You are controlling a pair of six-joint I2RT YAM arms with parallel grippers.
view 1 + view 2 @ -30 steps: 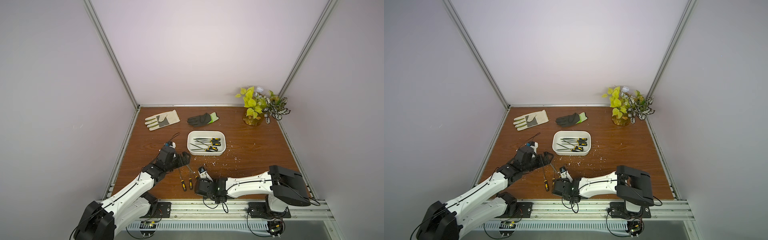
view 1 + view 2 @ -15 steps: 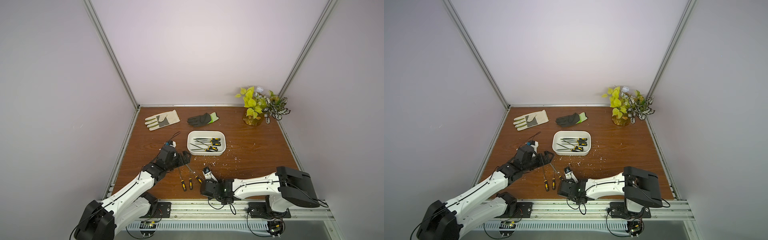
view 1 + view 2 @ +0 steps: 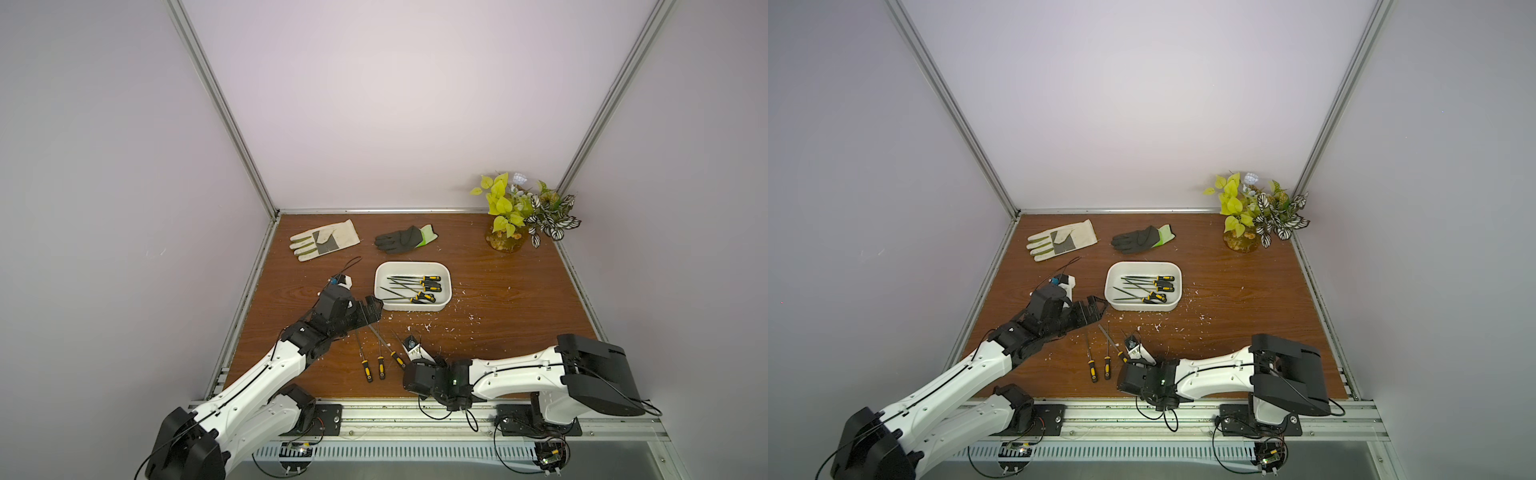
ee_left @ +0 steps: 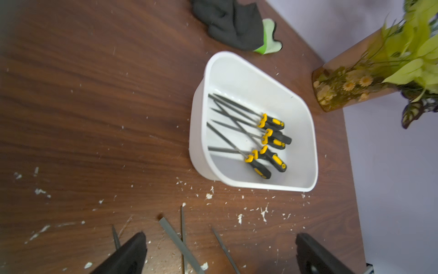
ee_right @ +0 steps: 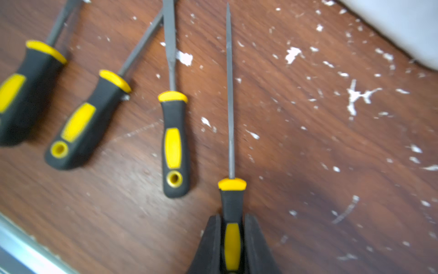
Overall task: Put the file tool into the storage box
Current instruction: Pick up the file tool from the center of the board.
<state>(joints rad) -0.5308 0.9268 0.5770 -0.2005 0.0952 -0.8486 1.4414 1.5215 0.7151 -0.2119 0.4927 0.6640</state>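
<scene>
My right fingers pinch the file by its handle; I should lift it level, clear of the other files, toward the box; left fingers spread

Both top views are bright, sharp and evenly lit, with faint shadows on the table. The right wrist view is only slightly soft, showing the loose files clearly; the left wrist view softens the plant at its edge.

Robot lab cell: plain walls, alu frame posts, arms bolted to rail.
</scene>
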